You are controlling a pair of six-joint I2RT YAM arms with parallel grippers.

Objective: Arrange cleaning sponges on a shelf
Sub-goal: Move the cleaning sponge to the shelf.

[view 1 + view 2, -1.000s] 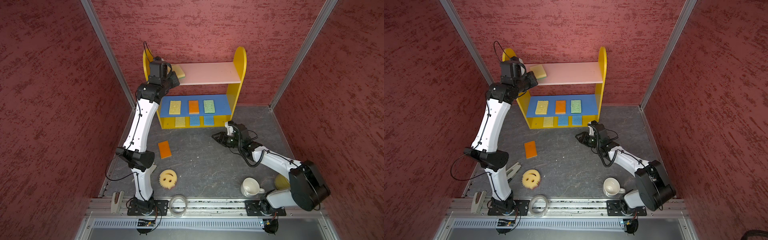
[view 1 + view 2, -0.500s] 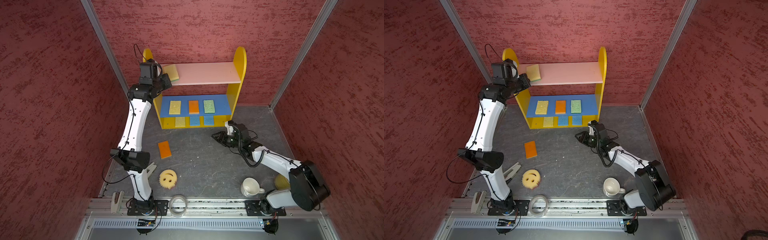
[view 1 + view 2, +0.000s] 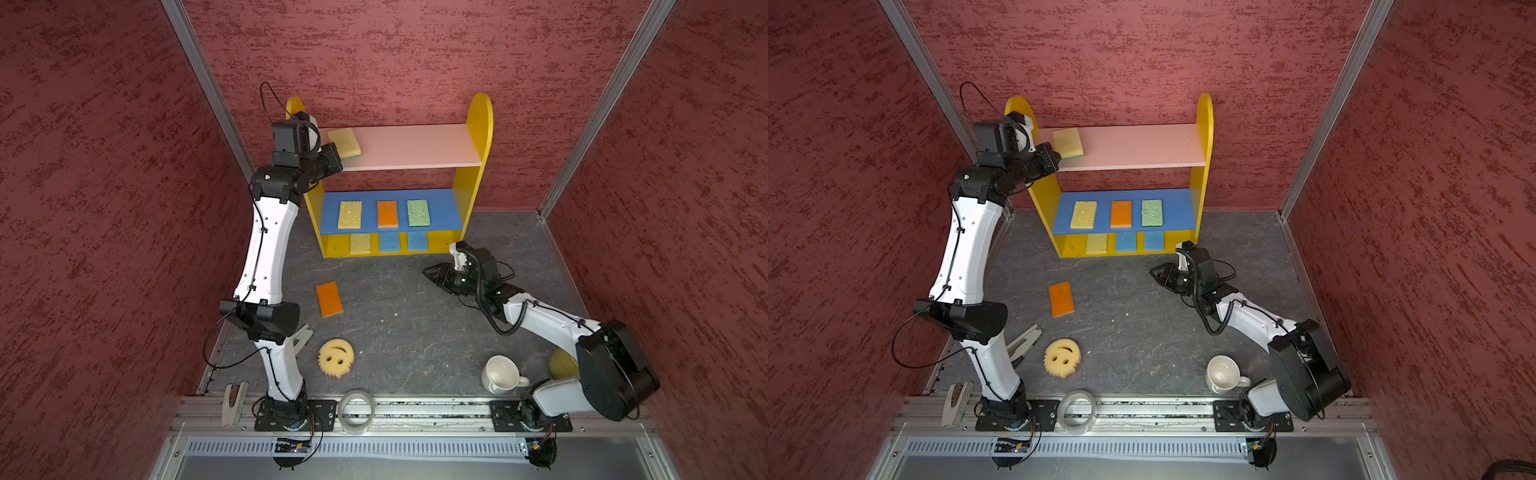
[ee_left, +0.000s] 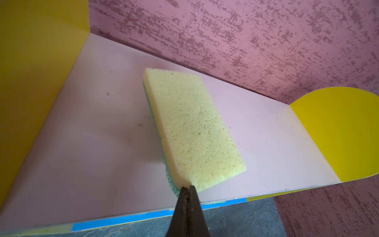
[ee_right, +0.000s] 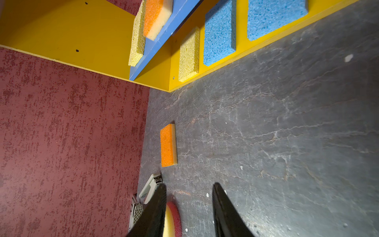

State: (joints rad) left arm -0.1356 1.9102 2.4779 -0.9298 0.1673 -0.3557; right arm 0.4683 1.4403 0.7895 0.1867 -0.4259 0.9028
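The shelf [image 3: 480,120] stands against the back wall. A yellow sponge [image 3: 344,142] [image 4: 190,127] with a green underside lies flat at the left end of its pink upper board [image 3: 415,145]. My left gripper [image 3: 336,161] [image 4: 187,187] is shut, its tips touching that sponge's near corner with nothing between them. The blue board carries a yellow [image 3: 350,214], an orange [image 3: 387,213] and a green sponge [image 3: 417,212]. One yellow [image 3: 360,243] and two blue sponges [image 3: 389,241] lie on the base. An orange sponge [image 3: 329,299] [image 5: 168,145] and the smiley sponge [image 3: 336,356] rest on the floor. My right gripper [image 3: 426,272] [image 5: 188,184] hangs open and empty in front of the shelf.
A white mug [image 3: 498,373] stands at the front right beside the right arm's base. A clear tape ring [image 3: 355,407] lies on the front rail. A stapler [image 3: 301,338] lies by the left arm near the smiley sponge. Red walls close in three sides.
My left arm has shifted a little to the left, still touching the yellow sponge, which stays on the pink board. The right arm has not moved.
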